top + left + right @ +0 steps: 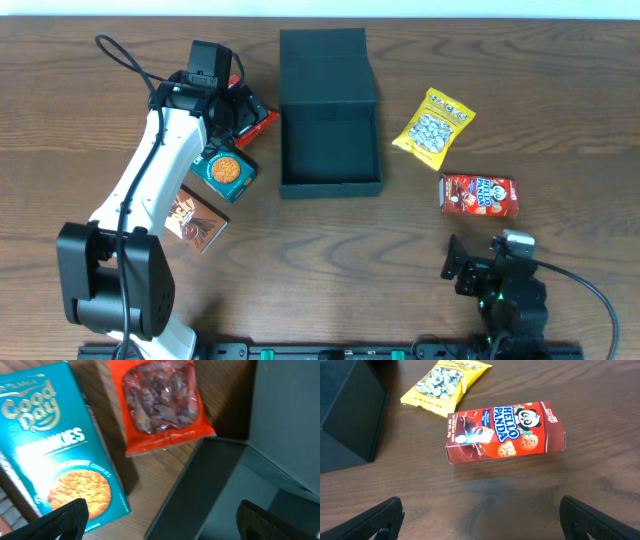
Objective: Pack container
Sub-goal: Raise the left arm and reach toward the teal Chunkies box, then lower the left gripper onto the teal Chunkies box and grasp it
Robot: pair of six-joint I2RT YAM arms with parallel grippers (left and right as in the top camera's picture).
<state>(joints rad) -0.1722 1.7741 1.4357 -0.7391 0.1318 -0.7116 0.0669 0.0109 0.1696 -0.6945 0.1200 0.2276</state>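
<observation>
The container (330, 186) stands open on the surface (330, 260), lid folded back, bare floor showing. Chunkies box (229, 172) lies left, Hello Panda box (479, 194) right. Left gripper (161, 521) and right gripper (480, 516) gape, released.

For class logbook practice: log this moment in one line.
container open, empty | left hand open by Chunkies box | right hand open facing Hello Panda box

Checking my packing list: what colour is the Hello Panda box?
Red box, brown chocolate swirl; clearest in the right wrist view.
</observation>
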